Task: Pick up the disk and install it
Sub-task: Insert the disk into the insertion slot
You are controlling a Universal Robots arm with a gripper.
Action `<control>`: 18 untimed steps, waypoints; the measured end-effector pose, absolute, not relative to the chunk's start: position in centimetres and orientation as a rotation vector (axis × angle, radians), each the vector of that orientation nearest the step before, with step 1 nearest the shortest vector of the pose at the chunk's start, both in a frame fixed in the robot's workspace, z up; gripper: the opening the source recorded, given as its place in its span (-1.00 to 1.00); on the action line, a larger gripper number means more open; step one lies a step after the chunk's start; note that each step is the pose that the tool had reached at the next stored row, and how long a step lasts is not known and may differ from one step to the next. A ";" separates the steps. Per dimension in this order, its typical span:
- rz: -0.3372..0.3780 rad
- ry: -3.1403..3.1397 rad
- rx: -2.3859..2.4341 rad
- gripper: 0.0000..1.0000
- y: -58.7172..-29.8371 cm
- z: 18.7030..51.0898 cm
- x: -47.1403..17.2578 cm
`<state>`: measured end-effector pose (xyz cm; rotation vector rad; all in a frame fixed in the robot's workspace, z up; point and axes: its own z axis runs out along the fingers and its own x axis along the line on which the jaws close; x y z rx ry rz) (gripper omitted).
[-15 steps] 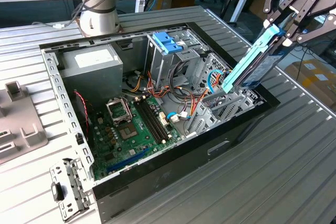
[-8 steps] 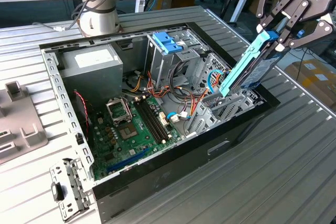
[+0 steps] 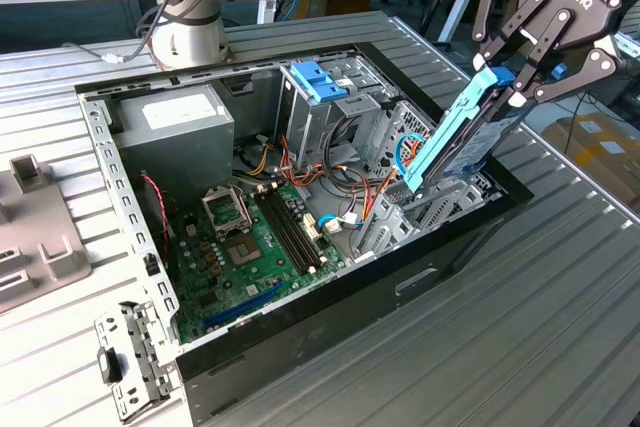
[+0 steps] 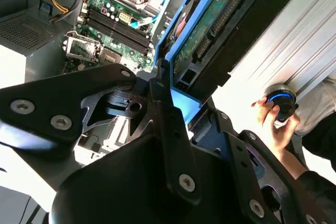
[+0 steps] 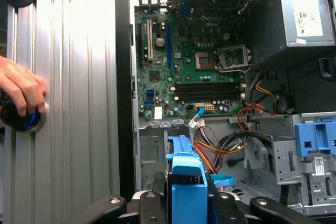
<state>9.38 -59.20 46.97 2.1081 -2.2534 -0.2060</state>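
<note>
The disk (image 3: 455, 137), a dark flat drive framed by bright blue rails, hangs tilted over the open computer case (image 3: 130, 247), at the exterior view's right. Its lower end dips toward the drive bay near the case's front wall. My gripper (image 3: 520, 82) is shut on the disk's upper end, with black fingers on both sides. In the second wrist view the disk (image 4: 210, 30) runs away from the gripper (image 4: 184, 103), showing its circuit board and blue rail. In the first wrist view the disk's blue tab end (image 5: 186, 182) sits between the fingers of the gripper (image 5: 186, 205).
Inside the case lie a green motherboard (image 3: 250, 237), a grey power supply (image 3: 175, 122), orange cables and a pale blue latch (image 3: 322, 82). A person's hand (image 5: 21, 93) rests on a round knob on the ribbed table beside the case. A loose metal bracket (image 3: 130, 362) lies at the front.
</note>
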 end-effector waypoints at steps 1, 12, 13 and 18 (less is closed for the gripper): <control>-0.206 -2.253 2.108 -0.25 -59.2 46.9 9.3; -0.204 -2.191 2.168 -0.25 -59.2 46.5 8.8; -0.202 -2.180 2.177 -0.25 -59.2 46.4 8.8; -0.198 -2.130 2.221 -0.25 -58.9 46.2 8.8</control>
